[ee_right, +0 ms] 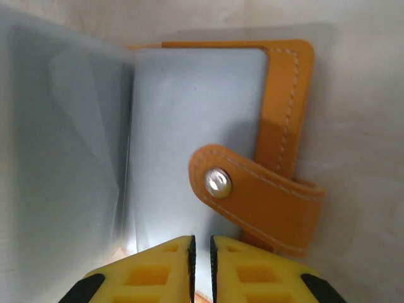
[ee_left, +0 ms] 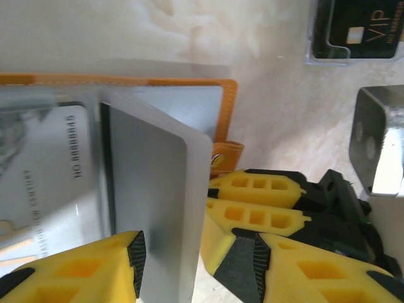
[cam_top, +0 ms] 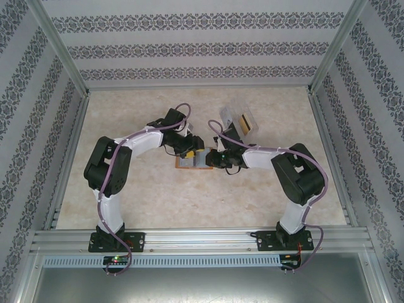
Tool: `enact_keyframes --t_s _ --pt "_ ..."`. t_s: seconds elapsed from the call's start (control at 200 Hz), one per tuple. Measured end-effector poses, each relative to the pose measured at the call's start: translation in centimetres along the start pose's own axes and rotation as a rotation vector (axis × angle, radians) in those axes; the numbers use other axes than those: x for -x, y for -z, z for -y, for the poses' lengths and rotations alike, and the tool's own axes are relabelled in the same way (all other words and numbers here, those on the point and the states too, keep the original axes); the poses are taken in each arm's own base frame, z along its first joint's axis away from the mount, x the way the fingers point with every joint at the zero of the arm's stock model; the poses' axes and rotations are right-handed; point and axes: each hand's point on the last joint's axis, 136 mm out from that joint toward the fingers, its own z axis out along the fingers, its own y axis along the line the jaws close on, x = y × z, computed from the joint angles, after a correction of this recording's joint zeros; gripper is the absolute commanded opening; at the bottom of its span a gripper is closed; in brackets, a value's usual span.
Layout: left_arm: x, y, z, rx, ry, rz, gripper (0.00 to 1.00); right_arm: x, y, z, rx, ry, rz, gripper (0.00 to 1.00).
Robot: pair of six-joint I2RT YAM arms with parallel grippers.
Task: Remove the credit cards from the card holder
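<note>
**Top external view.** I note both arms reaching inward to the middle of the table [cam_top: 158, 202]. They meet over the card holder [cam_top: 191, 163], which lies open and flat there. The left gripper [cam_top: 187, 150] is over its left part and the right gripper [cam_top: 216, 159] is at its right edge. A clear box [cam_top: 235, 117] stands just behind the right wrist, with a gold-and-dark card [cam_top: 246, 124] inside. The jaw positions are too small to read here.

**Left wrist view.** The left gripper [ee_left: 189, 238] is released, jaws standing apart, with a translucent sleeve leaf [ee_left: 158, 202] raised between them. The left pad [ee_left: 136, 255] touches the leaf; whether the other pad does, I cannot tell. A pale card [ee_left: 57, 170] with print sits in a pocket on the holder's left side. The right gripper's yellow fingers [ee_left: 252, 218] lie close together, not touching, just beside the holder's tab [ee_left: 226, 154]. A black card [ee_left: 360, 28] marked VIP lies in the clear box at upper right, well apart from the holder.

**Right wrist view.** The right gripper [ee_right: 202, 243] is narrowed to a thin slit at the near edge of a grey-blue pocket [ee_right: 189, 126]. I cannot tell whether anything is pinched. The tab lies folded across that pocket with its snap [ee_right: 218, 183] facing up. The orange cover [ee_right: 287, 82] borders the pocket on the right.
</note>
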Motion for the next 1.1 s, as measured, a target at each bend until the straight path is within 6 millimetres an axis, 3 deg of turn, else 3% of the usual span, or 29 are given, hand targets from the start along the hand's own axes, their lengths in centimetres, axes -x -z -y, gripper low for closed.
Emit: enact_keyframes --t_s 0.145,0.395,0.649,1.099 --pt "0.1 -0.1 0.9 -0.039 -0.005 0.000 0.54 0.6 1.7 -0.3 0.006 0.017 0.073 0.18" --pt "0.7 1.3 0.0 0.025 -0.013 0.086 0.46 2.2 3.9 -2.0 -0.010 0.100 0.198 0.19" --pt "0.4 1.4 -2.6 0.077 0.011 0.153 0.38 2.3 3.1 -3.6 -0.030 0.120 0.152 0.18" --pt "1.1 0.9 -3.8 0.110 0.005 0.181 0.31 2.0 0.0 -1.6 -0.166 0.039 0.004 0.21"
